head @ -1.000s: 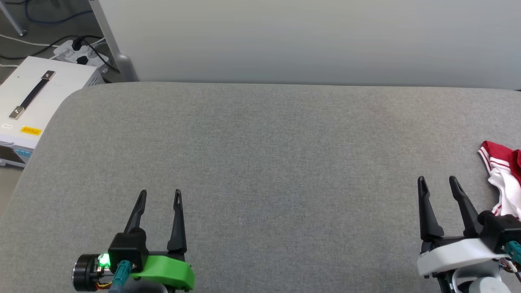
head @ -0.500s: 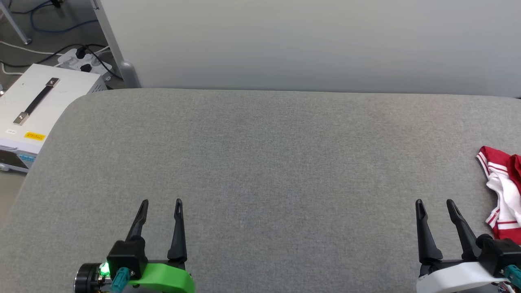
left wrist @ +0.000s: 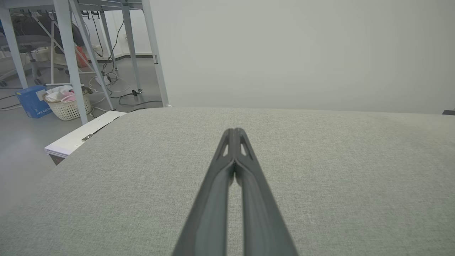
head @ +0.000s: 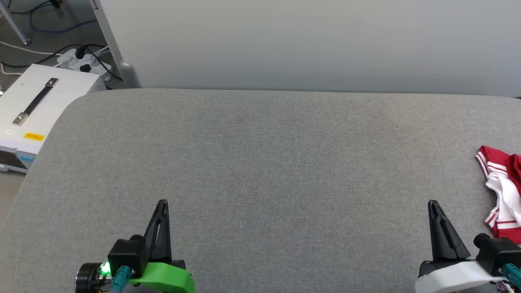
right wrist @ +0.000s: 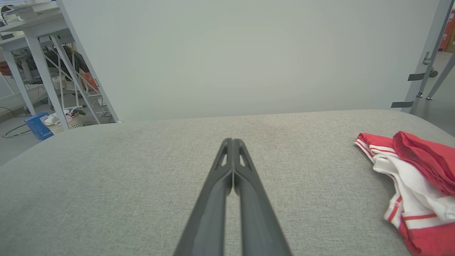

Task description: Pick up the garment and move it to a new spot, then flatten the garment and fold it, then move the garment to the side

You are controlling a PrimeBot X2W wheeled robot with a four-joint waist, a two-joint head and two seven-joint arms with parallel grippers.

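Both sets of jaws are pressed together with nothing between them: the left gripper (head: 162, 202) and the right gripper (head: 433, 203) each show as a single dark point, and both wrist views confirm that the fingertips meet. Take the garment (head: 501, 191) as your reference. The right gripper is near it, on its inner side and not touching it. The left gripper is well apart from it, across the grey padded surface (head: 260, 154). The garment lies bunched, with red cloth heaped over a white sleeve and striped trim, and the edge of the head view cuts off part of it. Its lettering is not visible. This heap fits either a shirt waiting to be picked up or one set aside loosely, and the pictures do not settle which. Note the following hazards. Closed jaws that reach the cloth will push it instead of pinching it, and a push away from the grippers could slide the heap toward the pad's rounded edge just beyond it. The layers overlap, so a shallow pinch may lift only the top fold and drag the rest. A low approach may snag the pad's woven cover. The white case (head: 36, 106), far from the garment, poses no obstruction.
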